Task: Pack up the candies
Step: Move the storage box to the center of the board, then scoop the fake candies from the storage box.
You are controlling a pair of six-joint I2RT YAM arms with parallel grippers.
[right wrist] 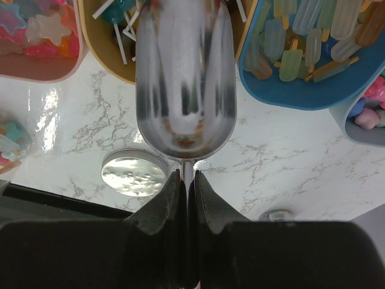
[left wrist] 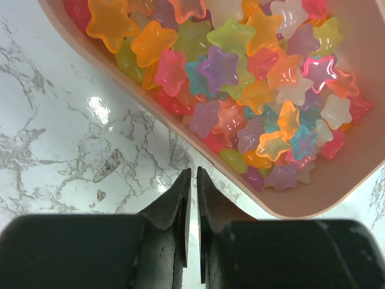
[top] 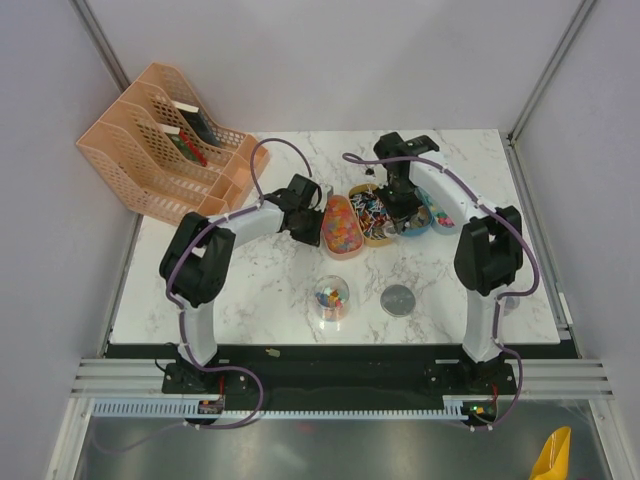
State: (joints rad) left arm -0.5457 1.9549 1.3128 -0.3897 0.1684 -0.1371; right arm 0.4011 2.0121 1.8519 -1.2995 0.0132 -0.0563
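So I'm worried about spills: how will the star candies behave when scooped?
The star candies look glossy and smooth, so they probably slide easily. Loosely heaped in the pink tray, they would likely shift and tumble. The metal scoop is shallow, so some may slip off.

Bright, even light falls from overhead; on the marble table [top: 270, 290] beneath me shadows are soft and short. Glare spots shine on the marble beside the pink tray [left wrist: 337, 198], and on the grey lid [right wrist: 133, 173]. My metal scoop [right wrist: 183, 78] mirrors streaky reflections. My own fingers [left wrist: 180, 205] look dark and slightly blurred.
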